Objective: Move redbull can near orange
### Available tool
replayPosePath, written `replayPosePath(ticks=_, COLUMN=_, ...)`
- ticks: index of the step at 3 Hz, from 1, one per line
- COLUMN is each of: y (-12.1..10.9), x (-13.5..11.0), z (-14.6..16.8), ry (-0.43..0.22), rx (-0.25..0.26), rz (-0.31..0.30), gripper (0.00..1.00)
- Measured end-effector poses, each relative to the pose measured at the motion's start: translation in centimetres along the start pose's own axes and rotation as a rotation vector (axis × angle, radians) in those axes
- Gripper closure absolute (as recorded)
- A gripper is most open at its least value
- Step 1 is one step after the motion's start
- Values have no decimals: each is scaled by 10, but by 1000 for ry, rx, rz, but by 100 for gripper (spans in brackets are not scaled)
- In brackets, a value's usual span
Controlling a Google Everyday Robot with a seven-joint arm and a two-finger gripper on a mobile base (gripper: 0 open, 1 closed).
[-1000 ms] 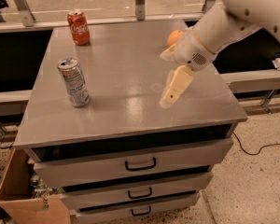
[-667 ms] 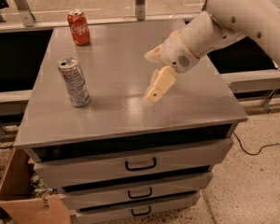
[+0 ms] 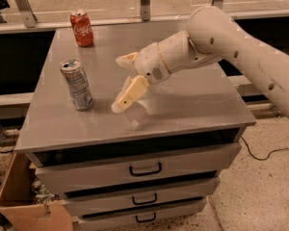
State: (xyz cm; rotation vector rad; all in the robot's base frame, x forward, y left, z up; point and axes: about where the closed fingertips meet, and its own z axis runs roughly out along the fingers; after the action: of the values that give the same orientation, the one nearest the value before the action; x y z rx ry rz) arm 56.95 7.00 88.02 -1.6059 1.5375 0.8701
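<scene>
Camera view shows the slim silver-and-blue metal redbull can (image 3: 77, 84) standing upright on the left part of the grey metal-topped drawer cabinet (image 3: 192, 105), near its left edge and somewhat back from the front edge. The cream two-finger gripper (image 3: 118, 84) hangs just to the right of the can without touching it. Its jaws are spread wide, one finger high and one low near the surface, and hold nothing. The step in hand looks like the approach to a grasp. To do it well, the fingers should straddle the can's body around mid-height and be centred before closing, because a tall slim can tips easily from a glancing touch. A push leftward would send it toward the nearby left edge. The small round orange fruit is not visible; it may be hidden behind the thick white arm (image 3: 241, 47). The red Coca-Cola can (image 3: 82, 28) stands at the back left corner, well apart from the approach. Bare surface lies across the middle and right of the top, which gives room to carry the can rightward once it is lifted clear. The bare grey top lies below the lower finger.
</scene>
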Motion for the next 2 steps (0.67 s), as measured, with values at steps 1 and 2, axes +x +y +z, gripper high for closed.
replayPosePath(ticks=1, y=-4, x=-13, z=30, ry=-76, rx=-20, rz=-28, gripper=0)
replayPosePath(ticks=2, y=1, x=-30, z=56, ry=-144, rx=-45, rz=-29, gripper=0)
